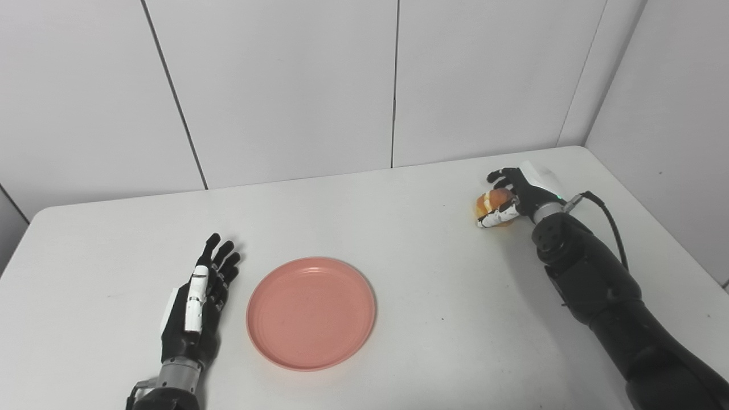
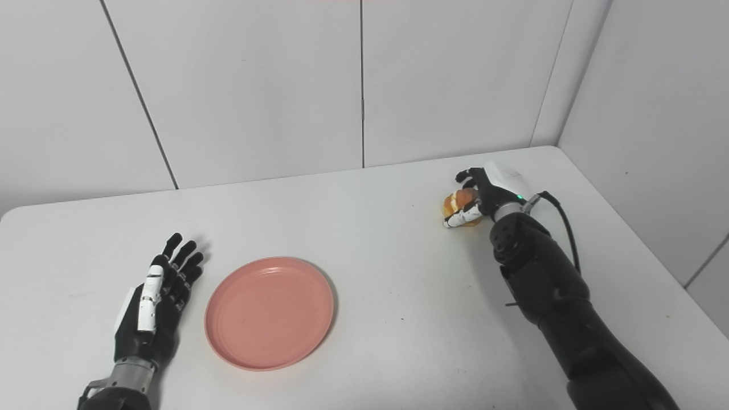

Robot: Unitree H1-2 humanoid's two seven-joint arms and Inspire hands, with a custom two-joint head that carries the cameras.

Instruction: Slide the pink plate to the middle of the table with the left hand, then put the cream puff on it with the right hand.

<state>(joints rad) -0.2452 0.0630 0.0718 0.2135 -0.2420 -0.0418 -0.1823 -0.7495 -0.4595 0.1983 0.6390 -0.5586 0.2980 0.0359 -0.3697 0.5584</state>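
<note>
The pink plate (image 1: 311,312) lies flat on the white table, left of centre toward the front edge. My left hand (image 1: 199,296) rests just left of the plate, fingers straight and apart, holding nothing and a small gap away from the rim. The cream puff (image 1: 493,206), golden brown, sits on the table at the far right. My right hand (image 1: 515,193) is wrapped around it, fingers over its far side and thumb along its near side. It also shows in the right eye view (image 2: 460,206).
The white table (image 1: 398,239) ends in a wall behind and a corner wall at the right. A black cable (image 1: 612,225) runs along my right forearm.
</note>
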